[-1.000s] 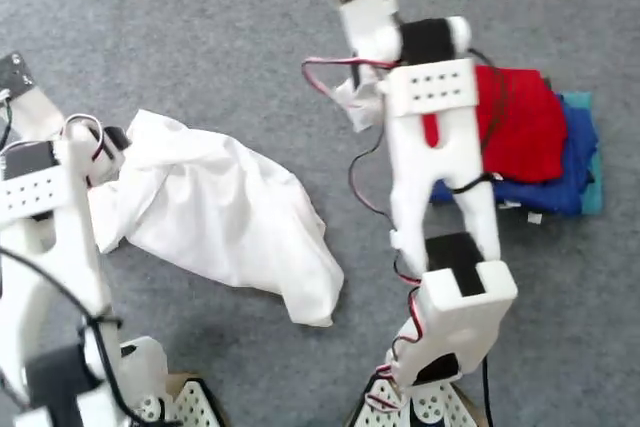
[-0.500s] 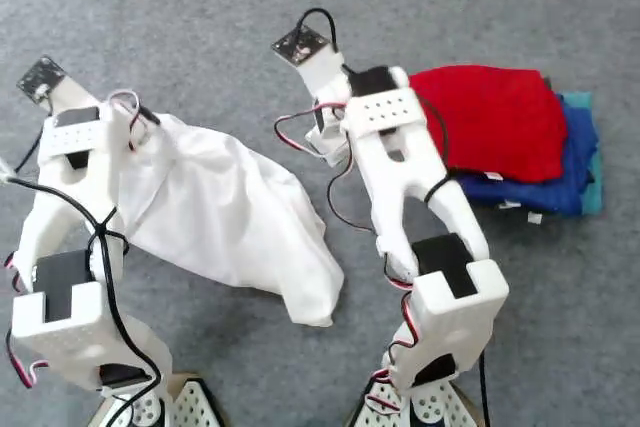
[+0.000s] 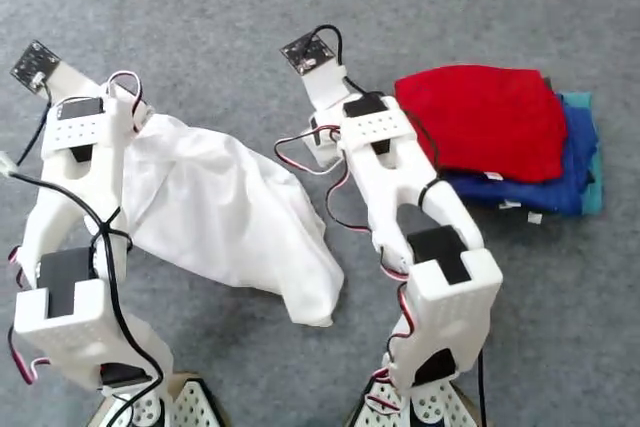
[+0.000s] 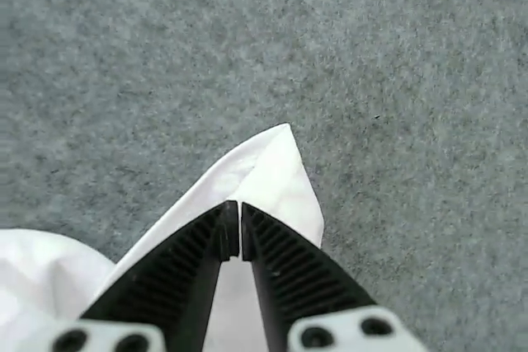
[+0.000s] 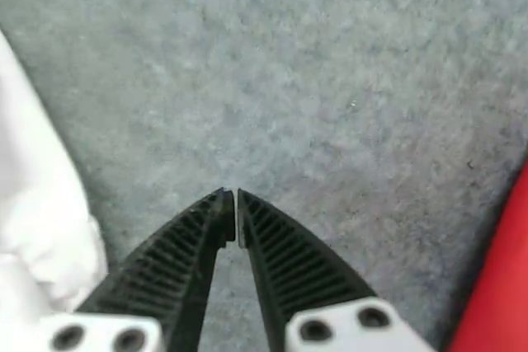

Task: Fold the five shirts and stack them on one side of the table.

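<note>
Left end effector (image 4: 232, 228) has its jaws drawn together to a hairline gap, with the tips over a pointed corner of the white shirt (image 3: 230, 217). You cannot tell from the wrist view whether any cloth is actually pinched between them. Your right end effector (image 5: 230, 216) is likewise closed and empty, hanging over bare grey table (image 3: 200, 27) between the white shirt and the stack.

That white shirt lies crumpled and unfolded on the left half of the table, running from the far left under your left arm towards the near centre. On the right sits the pile: a red shirt (image 3: 485, 122) on top, a blue shirt (image 3: 570, 172) under it, and what looks like a teal shirt (image 3: 592, 147) showing at the right edge.

Expect the white shirt to be light, limp and thin. It will drape, bunch and trail rather than hold a shape, and the felt-like table will likely drag on it. Take it at corners, hems or shoulder seams, where doubled cloth gives the tips something to bite. Pinch deep enough that a single layer does not slide out. Use both arms on two matching corners so you can pull it flat before folding; a one-point lift would just let it hang like a rope
</note>
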### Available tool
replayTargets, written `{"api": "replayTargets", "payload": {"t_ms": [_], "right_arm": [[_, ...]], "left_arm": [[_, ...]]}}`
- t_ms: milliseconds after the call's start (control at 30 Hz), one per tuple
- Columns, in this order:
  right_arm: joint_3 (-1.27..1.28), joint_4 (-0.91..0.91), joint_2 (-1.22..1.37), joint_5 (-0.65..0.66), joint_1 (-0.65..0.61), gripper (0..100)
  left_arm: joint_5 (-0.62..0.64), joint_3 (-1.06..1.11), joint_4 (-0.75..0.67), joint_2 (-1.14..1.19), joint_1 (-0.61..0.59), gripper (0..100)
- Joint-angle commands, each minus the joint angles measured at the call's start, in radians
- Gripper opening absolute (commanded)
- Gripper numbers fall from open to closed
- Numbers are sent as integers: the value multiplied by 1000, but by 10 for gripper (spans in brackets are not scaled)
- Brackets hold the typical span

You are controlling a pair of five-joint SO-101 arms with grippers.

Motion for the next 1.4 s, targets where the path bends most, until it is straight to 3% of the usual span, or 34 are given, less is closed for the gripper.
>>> {"api": "replayTargets", "payload": {"t_ms": [0,100,233,500,667,867,1367], "right_arm": [[-41,-15,-7,-9,28,18],[-48,-15,-2,-9,37,18],[-44,-15,-1,-9,37,18],[-54,-23,48,-8,37,18],[-94,-21,101,-3,38,18],[-111,-17,119,-3,38,18],[-111,-18,120,-3,38,18]], "left_arm": [[-3,-79,21,5,4,33],[-37,-159,189,15,1,91],[38,-249,315,18,-1,244],[77,-303,230,137,28,216],[106,-409,296,255,30,213],[106,-504,373,315,10,105],[98,-506,381,325,-8,82]]}}
